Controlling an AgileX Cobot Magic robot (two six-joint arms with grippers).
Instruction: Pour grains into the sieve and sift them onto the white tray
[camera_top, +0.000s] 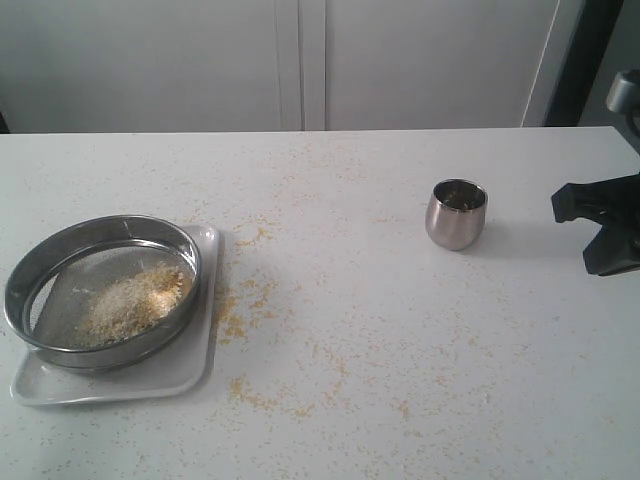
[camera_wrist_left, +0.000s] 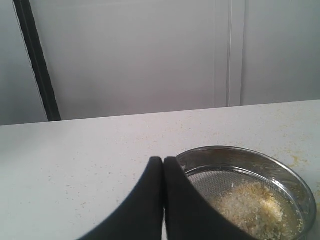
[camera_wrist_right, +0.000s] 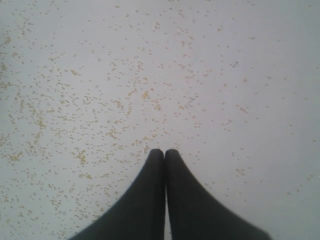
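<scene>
Grains (camera_top: 130, 305) lie heaped in the sieve (camera_top: 110, 352), which rests on the white tray (camera_top: 180, 377) at the table's (camera_top: 400, 330) left, with more scattered around. Left gripper (camera_wrist_left: 163, 160), near the sieve's rim, and right gripper (camera_wrist_right: 164, 151), over speckled tabletop, are both closed and empty.

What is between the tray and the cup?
Between tray and cup, just loose grains scattered on the table; the exterior view shows it.

White table (camera_top: 400, 180): white tray (camera_top: 150, 385) left, steel cup (camera_top: 457, 214) right, grains (camera_top: 245, 315) scattered between.
</scene>
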